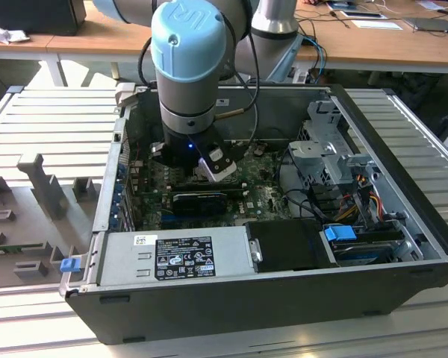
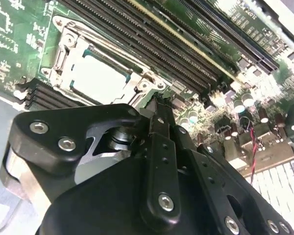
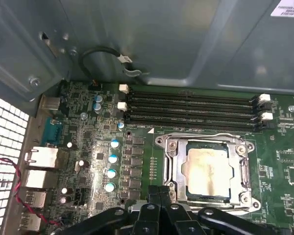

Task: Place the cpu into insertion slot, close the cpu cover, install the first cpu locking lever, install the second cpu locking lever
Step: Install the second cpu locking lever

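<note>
The cpu (image 3: 208,169), a pale grey square chip, lies flat in its socket on the green motherboard, also seen in the second wrist view as the cpu (image 2: 95,76). The cpu cover (image 3: 172,164), a silvery metal frame, lies down around the chip with the chip showing through its window; the cpu cover (image 2: 63,51) looks the same in the second wrist view. My gripper (image 3: 160,192) hovers just beside one edge of the socket, black fingers together with nothing seen between them. In the exterior view the gripper (image 1: 211,165) reaches down into the open computer case. Whether the locking levers are latched, I cannot tell.
Long black memory slots (image 3: 191,110) run beside the socket. A black card (image 1: 200,200) sits on the board near the arm. The power supply (image 1: 175,257) and a drive cage (image 1: 325,149) crowd the case. Cables (image 1: 358,198) lie at the exterior view's right.
</note>
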Action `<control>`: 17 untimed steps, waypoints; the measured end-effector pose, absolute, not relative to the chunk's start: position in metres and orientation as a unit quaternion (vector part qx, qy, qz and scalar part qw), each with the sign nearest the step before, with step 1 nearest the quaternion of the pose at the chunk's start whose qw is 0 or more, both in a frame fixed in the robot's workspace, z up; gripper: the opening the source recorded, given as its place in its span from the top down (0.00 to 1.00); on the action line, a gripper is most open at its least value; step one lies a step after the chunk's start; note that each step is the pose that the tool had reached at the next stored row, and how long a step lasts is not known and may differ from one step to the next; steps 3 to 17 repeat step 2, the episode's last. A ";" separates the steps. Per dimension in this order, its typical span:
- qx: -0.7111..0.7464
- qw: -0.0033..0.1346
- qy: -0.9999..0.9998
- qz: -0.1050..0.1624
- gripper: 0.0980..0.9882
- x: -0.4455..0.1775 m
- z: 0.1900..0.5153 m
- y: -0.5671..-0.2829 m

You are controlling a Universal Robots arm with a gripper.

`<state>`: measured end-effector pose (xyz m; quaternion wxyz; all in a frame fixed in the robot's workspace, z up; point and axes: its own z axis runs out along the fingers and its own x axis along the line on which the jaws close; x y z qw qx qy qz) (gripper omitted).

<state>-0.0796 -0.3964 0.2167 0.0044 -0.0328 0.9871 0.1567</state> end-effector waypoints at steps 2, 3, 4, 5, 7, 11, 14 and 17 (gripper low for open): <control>-0.033 0.004 0.987 0.157 0.99 -0.080 0.217 -0.396; -0.033 0.004 0.987 0.157 0.99 -0.080 0.217 -0.396; -0.033 0.004 0.987 0.157 0.99 -0.080 0.217 -0.396; -0.033 0.004 0.987 0.157 0.99 -0.080 0.217 -0.396; -0.033 0.004 0.987 0.157 0.99 -0.080 0.217 -0.396; -0.033 0.004 0.987 0.157 0.99 -0.080 0.217 -0.396; -0.033 0.004 0.987 0.157 0.99 -0.080 0.217 -0.396; -0.033 0.004 0.987 0.157 0.99 -0.080 0.217 -0.396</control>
